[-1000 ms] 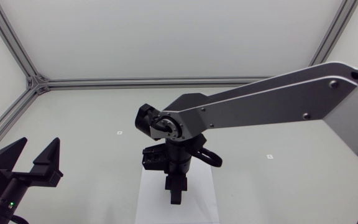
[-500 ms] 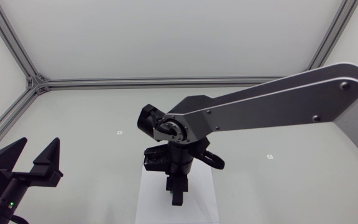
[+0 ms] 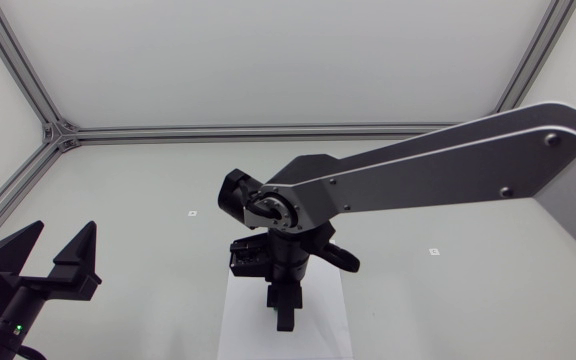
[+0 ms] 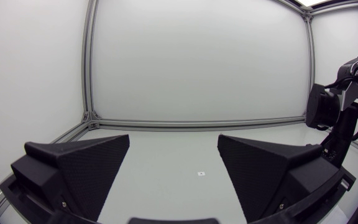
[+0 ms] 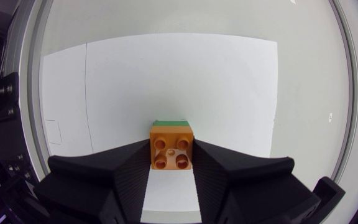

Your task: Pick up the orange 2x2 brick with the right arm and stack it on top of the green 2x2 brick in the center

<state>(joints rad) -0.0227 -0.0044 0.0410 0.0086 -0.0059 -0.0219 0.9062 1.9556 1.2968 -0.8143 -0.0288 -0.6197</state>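
- The right arm's fingers (image 5: pixel 171 157) are clenched on the orange 2x2 brick (image 5: pixel 172 149), one on each side, studs facing the camera.
- A strip of the green 2x2 brick (image 5: pixel 171 123) shows directly beneath it, on the white sheet (image 5: pixel 166 81) at the bench (image 3: pixel 448 200) centre.
- The left arm's fingers (image 4: pixel 173 168) are spread wide, holding nothing.

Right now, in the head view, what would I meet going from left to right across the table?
In order: left gripper → small table mark → right gripper, over the white sheet → second small table mark.
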